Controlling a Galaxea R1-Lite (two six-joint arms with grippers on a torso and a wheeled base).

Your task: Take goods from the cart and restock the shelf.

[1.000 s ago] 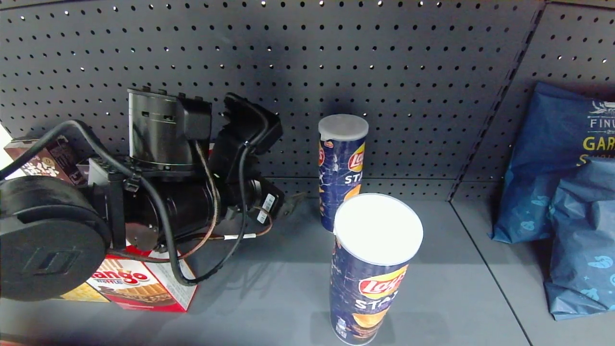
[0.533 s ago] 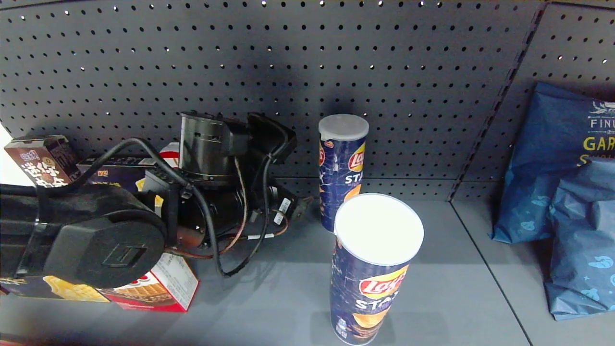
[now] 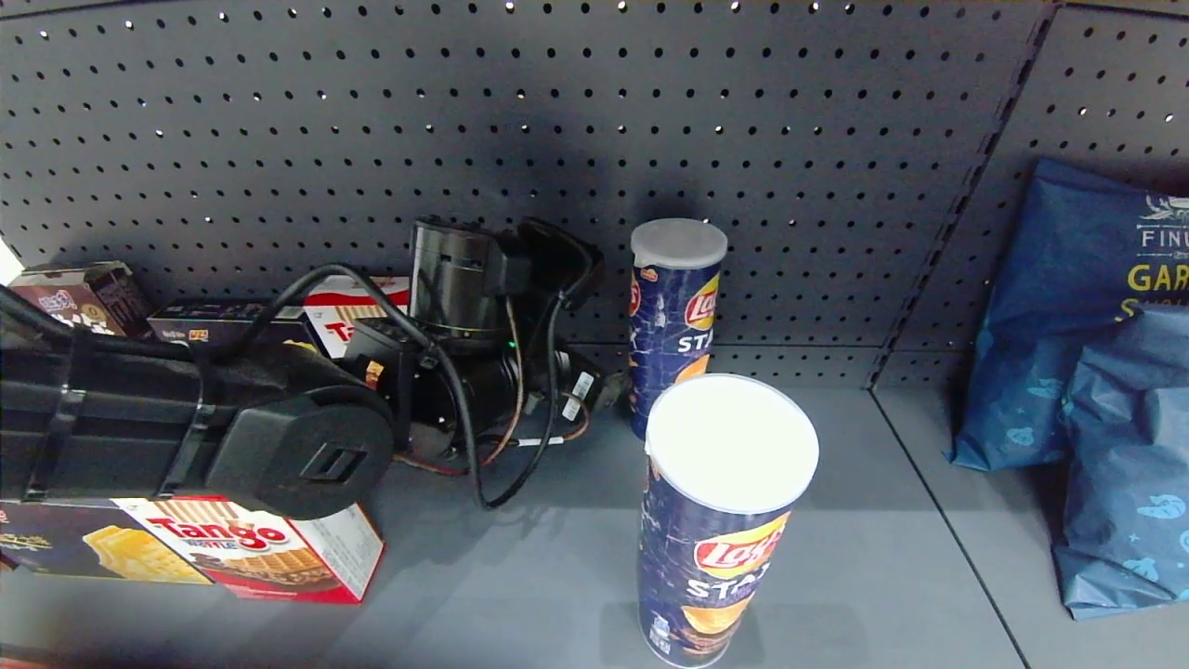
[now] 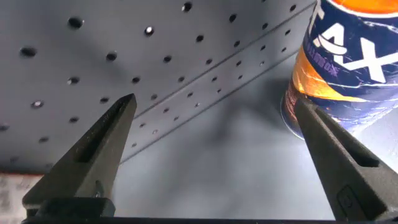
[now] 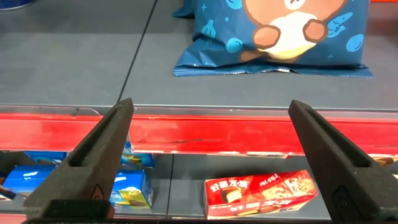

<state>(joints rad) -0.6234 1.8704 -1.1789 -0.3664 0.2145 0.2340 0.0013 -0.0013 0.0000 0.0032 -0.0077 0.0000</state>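
Two tall dark-blue chips cans stand on the grey shelf [image 3: 520,576]: one at the back by the pegboard [image 3: 676,325], one nearer the front [image 3: 720,530]. My left arm lies across the shelf from the left, and my left gripper [image 3: 604,390] is low at the back can's base. In the left wrist view this gripper [image 4: 214,102] is open, with the can [image 4: 348,62] right beside one fingertip [image 4: 311,118] and nothing between the fingers. My right gripper [image 5: 211,104] is open and empty, facing a red-edged shelf [image 5: 205,134] that carries a blue snack bag [image 5: 273,37].
Blue snack bags [image 3: 1068,316] lean at the right of the shelf. A red-and-white wafer box [image 3: 251,548] lies front left under my arm, and more boxes [image 3: 74,297] stand at the back left. Bare shelf floor shows between the cans and the bags.
My left arm has pushed rightward and deeper along the shelf until the gripper reached the back can. That can has shifted slightly to the right. The front can has not moved.
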